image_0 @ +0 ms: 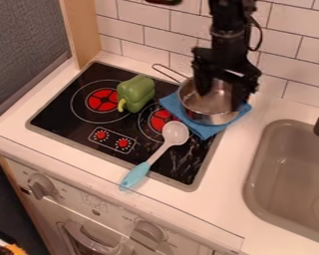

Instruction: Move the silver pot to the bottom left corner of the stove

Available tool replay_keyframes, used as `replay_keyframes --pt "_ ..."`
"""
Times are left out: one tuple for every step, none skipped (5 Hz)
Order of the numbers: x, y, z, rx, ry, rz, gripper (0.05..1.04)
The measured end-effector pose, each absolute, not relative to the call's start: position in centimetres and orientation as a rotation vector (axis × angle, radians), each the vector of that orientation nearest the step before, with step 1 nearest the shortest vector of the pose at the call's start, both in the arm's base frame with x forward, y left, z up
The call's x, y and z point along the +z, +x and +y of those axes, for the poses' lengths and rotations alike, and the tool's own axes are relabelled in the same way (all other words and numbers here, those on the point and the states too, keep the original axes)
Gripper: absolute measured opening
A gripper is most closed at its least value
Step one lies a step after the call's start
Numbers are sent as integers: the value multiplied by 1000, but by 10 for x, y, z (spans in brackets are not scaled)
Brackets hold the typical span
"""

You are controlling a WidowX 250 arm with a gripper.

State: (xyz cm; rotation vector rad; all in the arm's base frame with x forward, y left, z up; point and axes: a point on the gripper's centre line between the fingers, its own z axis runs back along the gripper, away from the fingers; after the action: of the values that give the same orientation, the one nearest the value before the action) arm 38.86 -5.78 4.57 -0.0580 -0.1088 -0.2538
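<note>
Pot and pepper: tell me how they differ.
The pot is silver and open-topped; the pepper is green and closed. The pot sits on the blue cloth, the pepper straight on the stove. The pot is wider than the pepper.

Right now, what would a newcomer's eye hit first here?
Probably the green pepper, beside the left burner's red disc. Then the silver pot on the blue cloth at the upper right of the stove, black pincer over it. The teal-handled spoon slants over the near edge.
</note>
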Motion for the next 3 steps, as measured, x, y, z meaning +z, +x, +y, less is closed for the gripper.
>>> replay_keyframes --pt "28 408 -74 -271 -79 -88 999" --pt "18 416 -87 -302 -83 -71 945" --pt "18 418 -87 -299 -81 -83 634"
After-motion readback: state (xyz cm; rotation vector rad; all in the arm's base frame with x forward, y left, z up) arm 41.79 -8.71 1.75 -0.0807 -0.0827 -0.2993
